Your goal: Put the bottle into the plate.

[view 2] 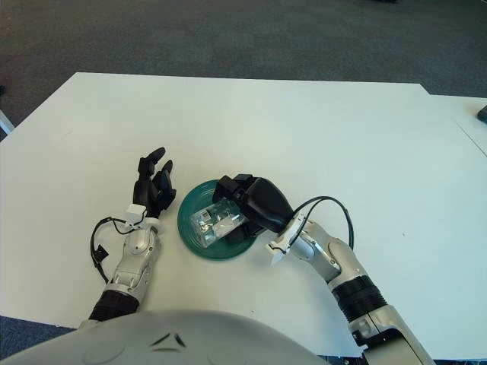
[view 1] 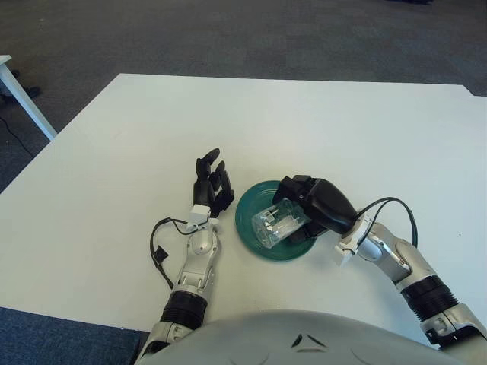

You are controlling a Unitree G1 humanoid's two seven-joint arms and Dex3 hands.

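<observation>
A wide white rectangular counter (view 1: pixel 304 122) fills most of the view, with dark grey carpet (view 1: pixel 228 34) beyond its far edge and the robot's pale grey rounded torso (view 1: pixel 304 338) just past its near edge. Close to the near edge, roughly midway between the left and right sides, sits a round dark green plate (view 1: pixel 255 236) with a raised rim. Lying on its side inside that plate is a small clear plastic bottle (view 1: pixel 278 223), crinkled and see-through, with its body angled across the plate's middle. The right robot hand (view 1: pixel 308 207), black and three-fingered, comes in from the right side of the counter on a silver forearm with a looping black cable; its fingers are curled around the right-hand end of the bottle, gripping it, and the hand covers the right part of the plate. Whether the bottle's underside is resting fully on the plate or is held just off it cannot be told. The left robot hand (view 1: pixel 212 182), also black, shows just beside the plate's left rim, apart from it, with its fingers stretched out and pointing toward the far edge of the counter, loose and holding nothing. Its silver forearm runs back toward the near edge, with a thin black wire looping out on its left side. A white table leg (view 1: pixel 27 99) shows on the carpet off the counter's far left corner.
</observation>
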